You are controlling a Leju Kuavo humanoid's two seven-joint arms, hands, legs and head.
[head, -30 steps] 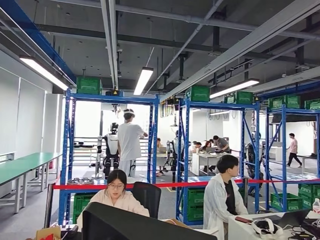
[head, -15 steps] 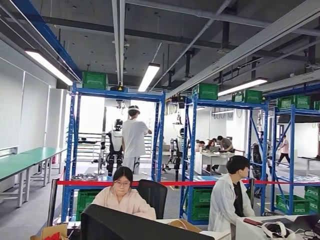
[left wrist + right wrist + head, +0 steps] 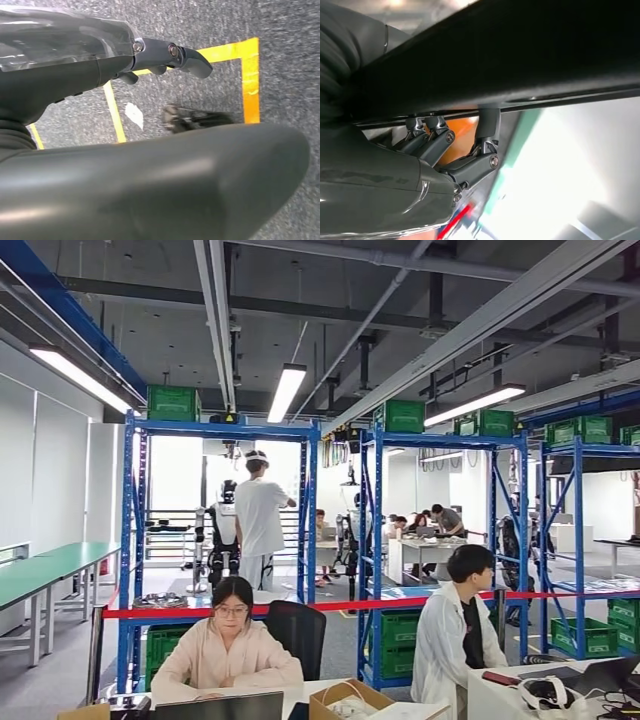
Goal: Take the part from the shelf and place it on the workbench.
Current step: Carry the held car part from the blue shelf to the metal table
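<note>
My head cam: blue shelf w/ metal parts on a mid level, behind red tape. L wrist cam: left hand holds nothing, fingers straight, over floor. R wrist cam: right hand fingers curled in, grip unclear.
</note>
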